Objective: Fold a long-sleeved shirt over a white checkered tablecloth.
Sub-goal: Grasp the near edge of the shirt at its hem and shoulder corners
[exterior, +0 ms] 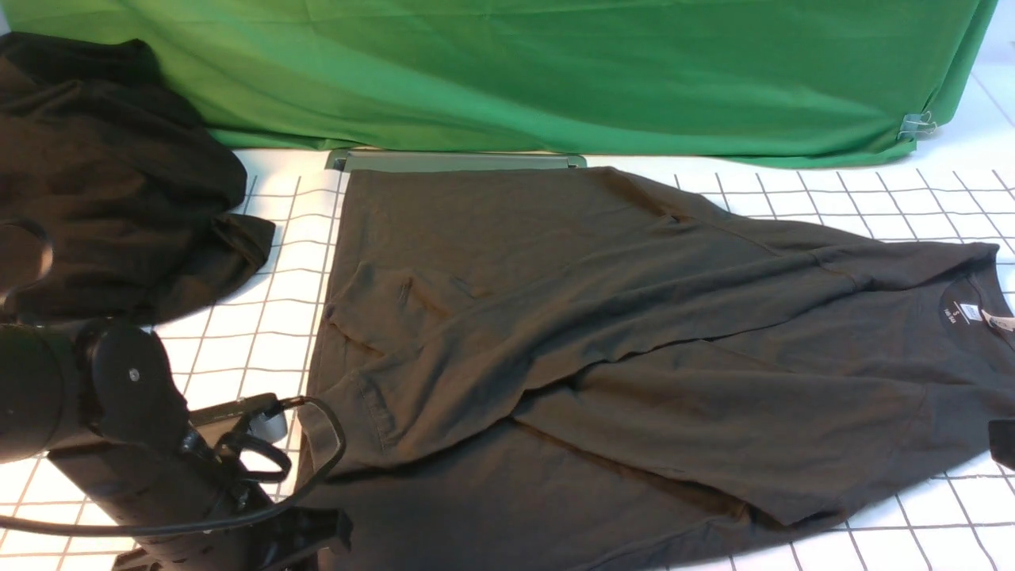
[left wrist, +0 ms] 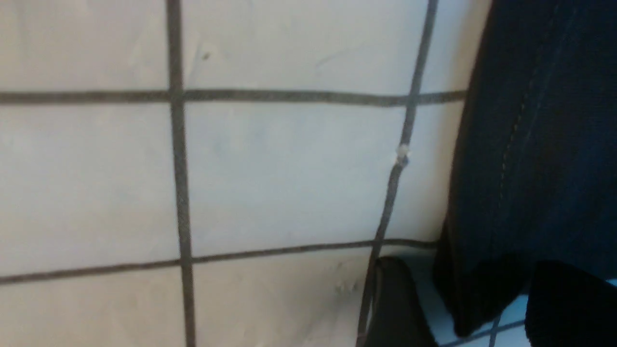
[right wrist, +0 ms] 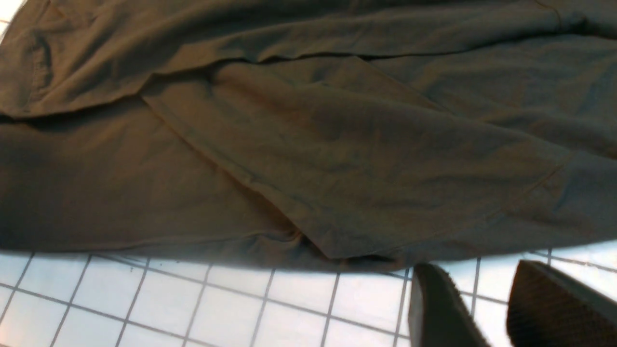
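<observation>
The long-sleeved shirt [exterior: 603, 341], dark charcoal, lies spread across the white checkered tablecloth [exterior: 262, 317]. Its sleeves are folded over the body and its neck label [exterior: 963, 311] is at the far right. My left gripper [exterior: 313, 533] is low at the shirt's near left hem corner. In the left wrist view the left gripper [left wrist: 475, 270] has its jaws apart, and a stitched corner of the shirt [left wrist: 540, 144] lies between them with tablecloth [left wrist: 289, 183] showing on both sides. My right gripper [right wrist: 477, 270] stands open over bare tablecloth [right wrist: 193, 308], just short of the shirt's edge [right wrist: 289, 144].
A blacker heap of cloth [exterior: 111, 174] lies at the back left, partly on the tablecloth. A green cloth [exterior: 507, 71] hangs along the back, held by a clip [exterior: 916, 123] at the right. A grey metal strip [exterior: 456, 161] sits at its foot.
</observation>
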Robot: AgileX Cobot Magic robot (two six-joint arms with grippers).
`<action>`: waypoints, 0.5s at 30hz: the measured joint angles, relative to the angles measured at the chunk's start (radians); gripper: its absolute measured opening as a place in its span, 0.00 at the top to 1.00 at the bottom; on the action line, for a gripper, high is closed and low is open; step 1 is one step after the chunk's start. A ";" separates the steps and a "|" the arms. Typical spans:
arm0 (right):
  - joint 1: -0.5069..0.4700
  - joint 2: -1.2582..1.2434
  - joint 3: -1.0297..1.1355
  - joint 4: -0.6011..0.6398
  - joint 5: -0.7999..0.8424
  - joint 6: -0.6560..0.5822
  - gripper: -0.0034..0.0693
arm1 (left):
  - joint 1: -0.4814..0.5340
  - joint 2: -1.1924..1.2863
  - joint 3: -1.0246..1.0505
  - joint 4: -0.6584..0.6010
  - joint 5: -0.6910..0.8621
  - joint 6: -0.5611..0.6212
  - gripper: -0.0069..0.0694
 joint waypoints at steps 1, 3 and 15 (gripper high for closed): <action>0.000 0.000 0.000 0.000 0.000 0.000 0.65 | 0.000 0.013 -0.003 -0.015 -0.001 0.021 0.47; 0.000 0.000 0.000 0.001 0.000 0.000 0.65 | 0.001 0.023 -0.007 -0.018 0.002 0.029 0.49; 0.001 0.023 0.000 0.009 0.117 -0.068 0.60 | 0.001 -0.067 -0.006 -0.026 0.040 0.108 0.89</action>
